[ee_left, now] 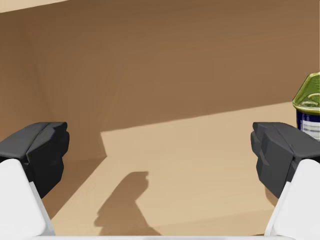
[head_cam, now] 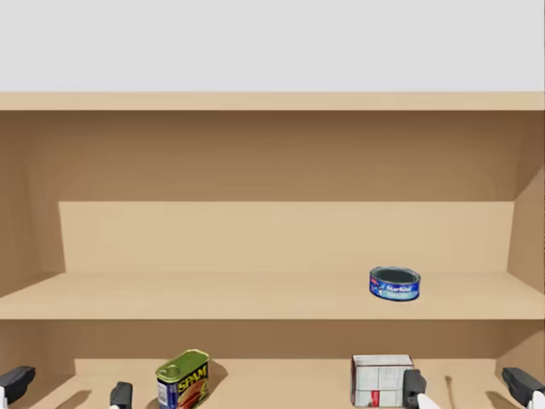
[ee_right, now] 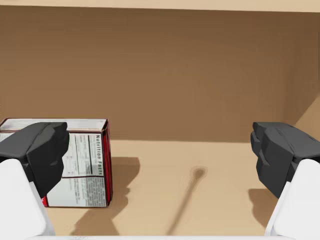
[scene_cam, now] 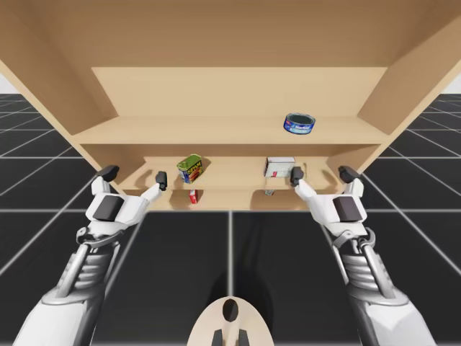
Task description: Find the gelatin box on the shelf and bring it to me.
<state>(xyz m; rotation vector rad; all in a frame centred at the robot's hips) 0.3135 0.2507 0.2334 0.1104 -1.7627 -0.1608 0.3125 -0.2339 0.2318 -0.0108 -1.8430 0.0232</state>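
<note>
The gelatin box [scene_cam: 279, 166] is a white box with red edges on the lower shelf, right of middle; it also shows in the head view [head_cam: 381, 380]. My right gripper [scene_cam: 321, 174] is open at the shelf's front, and its inner finger [head_cam: 414, 385] stands just in front of the box's right side. In the right wrist view the box [ee_right: 82, 160] lies ahead, partly behind one finger, off to the side of the open right gripper [ee_right: 160, 160]. My left gripper [scene_cam: 135, 176] is open at the lower shelf's left end, with nothing between its fingers.
A green-topped yellow-and-blue can [scene_cam: 190, 168] stands on the lower shelf, just beyond the left gripper's inner finger [ee_left: 280, 155]. A flat blue can [scene_cam: 298, 123] sits on the upper shelf [scene_cam: 180, 131]. A small red item [scene_cam: 193, 196] shows under the shelf's front edge.
</note>
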